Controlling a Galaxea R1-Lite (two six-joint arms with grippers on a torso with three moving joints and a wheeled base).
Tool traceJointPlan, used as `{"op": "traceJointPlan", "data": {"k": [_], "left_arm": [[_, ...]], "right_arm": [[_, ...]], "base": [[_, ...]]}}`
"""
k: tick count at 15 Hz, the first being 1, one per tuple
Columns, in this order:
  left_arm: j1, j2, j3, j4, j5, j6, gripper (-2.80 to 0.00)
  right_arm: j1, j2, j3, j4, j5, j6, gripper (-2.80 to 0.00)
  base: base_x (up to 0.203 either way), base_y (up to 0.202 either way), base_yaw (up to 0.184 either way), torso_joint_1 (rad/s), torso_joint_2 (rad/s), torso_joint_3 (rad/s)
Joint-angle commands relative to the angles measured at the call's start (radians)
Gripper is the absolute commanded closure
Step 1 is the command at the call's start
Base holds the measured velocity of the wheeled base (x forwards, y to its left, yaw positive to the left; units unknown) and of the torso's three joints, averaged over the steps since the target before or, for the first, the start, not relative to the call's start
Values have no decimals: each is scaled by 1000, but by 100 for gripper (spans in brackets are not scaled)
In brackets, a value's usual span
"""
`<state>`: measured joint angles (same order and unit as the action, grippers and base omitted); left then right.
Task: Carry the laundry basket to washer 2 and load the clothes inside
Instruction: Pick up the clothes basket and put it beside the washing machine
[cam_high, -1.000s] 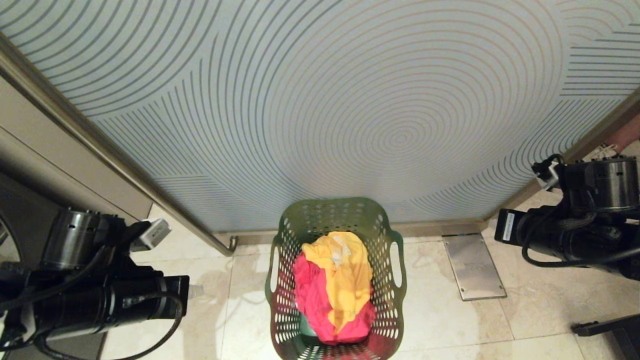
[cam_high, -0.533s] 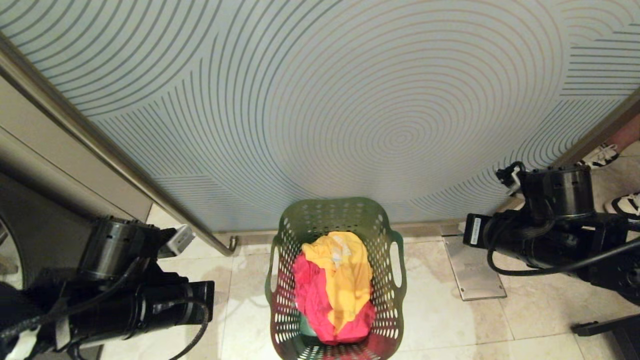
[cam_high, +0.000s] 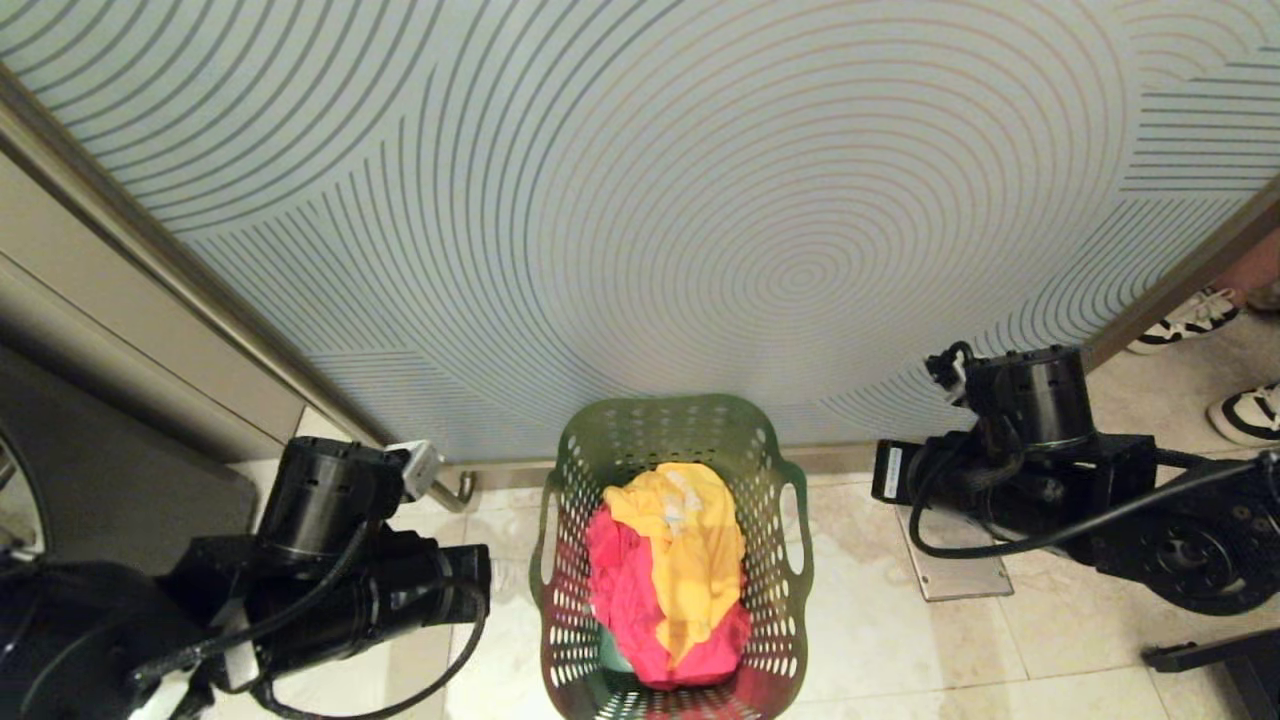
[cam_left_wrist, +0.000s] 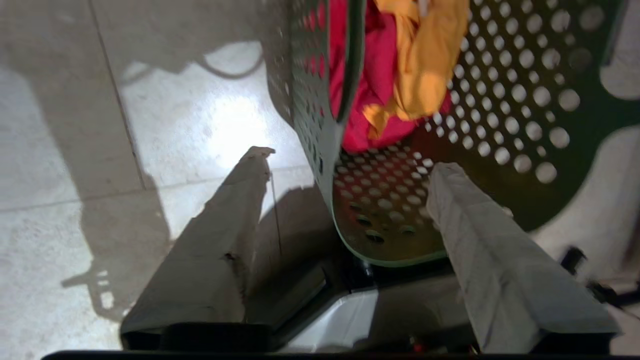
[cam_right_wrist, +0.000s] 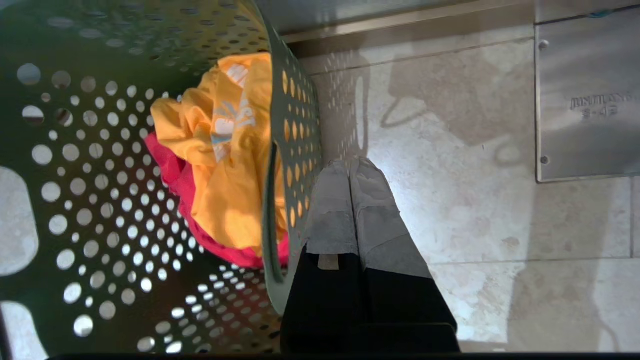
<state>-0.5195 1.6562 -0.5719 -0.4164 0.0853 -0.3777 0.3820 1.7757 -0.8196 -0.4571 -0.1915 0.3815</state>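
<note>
Head view puts the laundry basket (cam_high: 672, 560) right below you on the pale floor tiles (cam_high: 870, 620), low in the middle of the picture, with its far rim near the foot of the patterned glass panel (cam_high: 640, 200). Inside it you can see the clothes: a yellow garment (cam_high: 690, 550) lying over a pink-red garment (cam_high: 625, 590).

Your left arm (cam_high: 330, 590) sits to the basket's left, and your right arm (cam_high: 1040, 480) to its right, somewhat farther off, above a metal floor plate (cam_high: 950, 575).

Look at the left wrist view: the left gripper (cam_left_wrist: 350, 165) has its fingers (cam_left_wrist: 235, 220) spread wide, one outside the basket wall over the tiles and the other over the basket's inside, so the rim (cam_left_wrist: 390, 257) lies between them, not yet pinched.

On the right wrist view the right gripper (cam_right_wrist: 352, 167) has its two fingers pressed together with nothing between them, just outside the basket wall (cam_right_wrist: 295, 150), near the handle cut-out.

Farther back, at the right edge of the head view, a person's white sneakers (cam_high: 1190, 318) stand on the floor beyond the panel's frame.
</note>
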Motion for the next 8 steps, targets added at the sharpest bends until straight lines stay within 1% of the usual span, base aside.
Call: {"op": "traceJointPlan", "data": {"k": [1,3,5,8], "left_arm": [[-15,81,0,-69,36,-2,-280],[-24,149,-6,-159,84,2,-280],[-29,199,-19,-214,124,6,-280],[-30,246,-38,-228,132,6,-280]], "right_arm": [[17,40,-17,-6,-12,4,0],[32,69,-38,-13,-17,12,0],[34,99,-61,-18,-17,23,0],[34,148,-73,-43,-15,34,0]], "base": [[0,0,0,0,0,0],[0,0,0,0,0,0],[0,0,0,0,0,0],[0,0,0,0,0,0]]}}
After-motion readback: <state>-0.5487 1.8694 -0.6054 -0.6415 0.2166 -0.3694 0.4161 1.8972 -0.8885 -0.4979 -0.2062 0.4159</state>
